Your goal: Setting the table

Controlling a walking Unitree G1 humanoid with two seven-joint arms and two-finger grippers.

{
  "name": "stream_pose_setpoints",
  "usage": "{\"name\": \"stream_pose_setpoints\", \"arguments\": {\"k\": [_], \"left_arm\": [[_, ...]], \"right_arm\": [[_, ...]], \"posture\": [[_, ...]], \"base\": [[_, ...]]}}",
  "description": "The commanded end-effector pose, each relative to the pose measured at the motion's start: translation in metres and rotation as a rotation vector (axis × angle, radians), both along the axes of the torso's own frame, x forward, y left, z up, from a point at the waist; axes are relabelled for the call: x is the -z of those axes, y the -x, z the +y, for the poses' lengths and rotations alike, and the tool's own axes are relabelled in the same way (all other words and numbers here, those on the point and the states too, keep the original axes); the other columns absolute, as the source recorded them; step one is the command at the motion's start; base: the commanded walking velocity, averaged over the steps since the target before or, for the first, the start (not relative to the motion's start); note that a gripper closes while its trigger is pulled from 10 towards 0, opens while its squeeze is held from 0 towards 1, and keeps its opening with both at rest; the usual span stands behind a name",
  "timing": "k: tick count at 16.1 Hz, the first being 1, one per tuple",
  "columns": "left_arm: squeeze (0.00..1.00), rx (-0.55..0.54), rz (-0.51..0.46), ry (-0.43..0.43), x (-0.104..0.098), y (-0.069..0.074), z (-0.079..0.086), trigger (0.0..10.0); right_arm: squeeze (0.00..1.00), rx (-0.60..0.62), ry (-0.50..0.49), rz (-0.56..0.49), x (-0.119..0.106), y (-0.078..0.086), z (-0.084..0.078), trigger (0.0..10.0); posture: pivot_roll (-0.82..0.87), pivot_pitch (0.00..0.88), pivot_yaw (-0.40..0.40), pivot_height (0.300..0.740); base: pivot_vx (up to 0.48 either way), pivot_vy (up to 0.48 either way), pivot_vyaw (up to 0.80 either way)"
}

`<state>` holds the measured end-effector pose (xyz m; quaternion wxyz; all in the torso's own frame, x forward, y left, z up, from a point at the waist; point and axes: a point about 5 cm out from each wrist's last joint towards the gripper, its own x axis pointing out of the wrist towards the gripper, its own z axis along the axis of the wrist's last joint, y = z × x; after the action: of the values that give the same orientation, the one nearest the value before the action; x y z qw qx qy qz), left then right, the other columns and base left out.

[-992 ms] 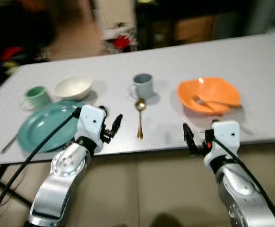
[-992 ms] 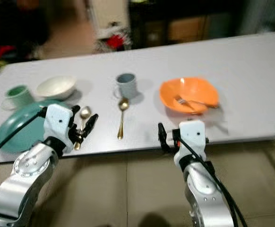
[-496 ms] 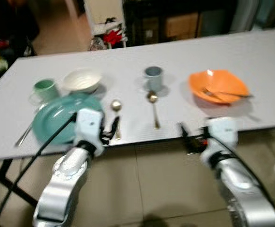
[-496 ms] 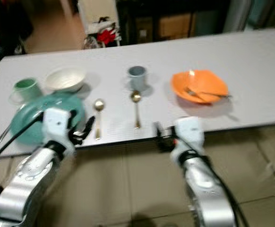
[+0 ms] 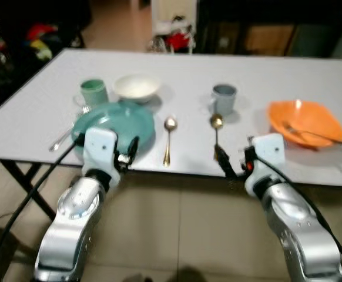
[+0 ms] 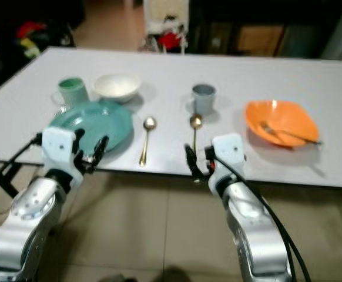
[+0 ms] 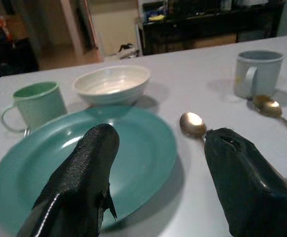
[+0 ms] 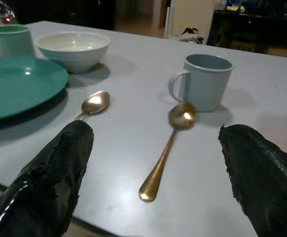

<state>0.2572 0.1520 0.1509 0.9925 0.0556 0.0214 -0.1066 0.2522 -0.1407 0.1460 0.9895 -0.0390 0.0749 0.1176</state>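
- Left gripper (image 5: 126, 157) spread wide, empty, at the table (image 5: 36, 120) edge before the teal plate (image 5: 113, 124)
- Right gripper (image 8: 156, 163) spread wide, empty, before a gold spoon (image 8: 166, 149)

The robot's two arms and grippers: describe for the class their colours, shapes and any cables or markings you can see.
Both arms are rounded silver metal. Each ends in a white boxy wrist block carrying two long black fingers: left gripper, right gripper. Black cables run along each arm. A small red mark sits beside the right wrist block.

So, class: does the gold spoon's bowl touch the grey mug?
Touching. In the right wrist view, no bare table shows between the gold spoon and the grey mug.
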Motion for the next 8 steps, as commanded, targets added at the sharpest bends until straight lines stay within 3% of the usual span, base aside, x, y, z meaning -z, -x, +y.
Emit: {"name": "stream_pose_setpoints", "arguments": {"k": [1,3,8], "left_arm": [[0.0,0.017,-0.001,-0.003,-0.002,-0.0031,-0.0029,10.0],[0.0,0.068,-0.002,-0.009,-0.0064,-0.0047,-0.0073,10.0],[0.0,0.063,0.023,0.011,-0.0033,0.0004,-0.0049,10.0]], "right_arm": [[1.0,0.013,0.018,0.029,0.0056,-0.0008,-0.0038,10.0],[1.0,0.016,0.027,0.062,0.0079,-0.0049,-0.0036,10.0],[1.0,-0.018,0.066,0.113,0.0148,-0.0078,0.0026,10.0]], "posture": [[-0.06,0.0,0.056,0.74],[-0.05,0.017,0.056,0.74],[-0.04,0.023,0.059,0.74]], "base": [[0.315,0.0,0.0],[0.298,0.0,0.0],[0.297,0.0,0.0]]}}
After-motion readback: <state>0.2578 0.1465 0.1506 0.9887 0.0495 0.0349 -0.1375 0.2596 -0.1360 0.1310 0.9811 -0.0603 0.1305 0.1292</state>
